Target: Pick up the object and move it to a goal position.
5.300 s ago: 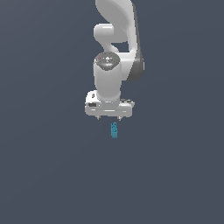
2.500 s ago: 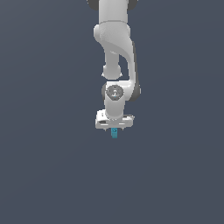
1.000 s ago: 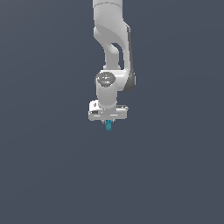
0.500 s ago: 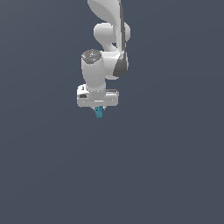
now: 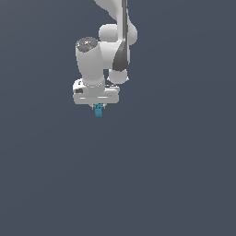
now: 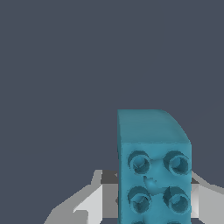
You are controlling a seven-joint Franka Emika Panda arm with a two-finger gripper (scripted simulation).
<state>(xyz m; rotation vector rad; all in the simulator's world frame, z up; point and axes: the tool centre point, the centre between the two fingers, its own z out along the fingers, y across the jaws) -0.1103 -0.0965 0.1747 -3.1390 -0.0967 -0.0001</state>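
gripper (image 5: 98, 108) sits in the upper left-centre of the exterior view, pointing straight down, its fingers drawn in close and clamped on the teal block (image 5: 98, 111). the block hangs upright beneath the white gripper body, its upper end tucked between the fingers and its lower end poking out below them. nothing else touches the block; it is surrounded by plain dark grey-blue background on all sides.

wrist view: the block (image 6: 154, 173) fills the lower right of the frame, with a smooth upper face and a front face carrying round raised, hollow studs in two columns. pale grey fingers (image 6: 89, 205) show on either side of it, pressed against its flanks.

arm pose, exterior view: the white arm (image 5: 113, 44) enters from the top edge, near the centre, and bends through a bulky rounded joint. the wrist segment (image 5: 92, 64) then drops nearly vertical, leaning slightly toward the frame's left, ending in the wide flat gripper body.
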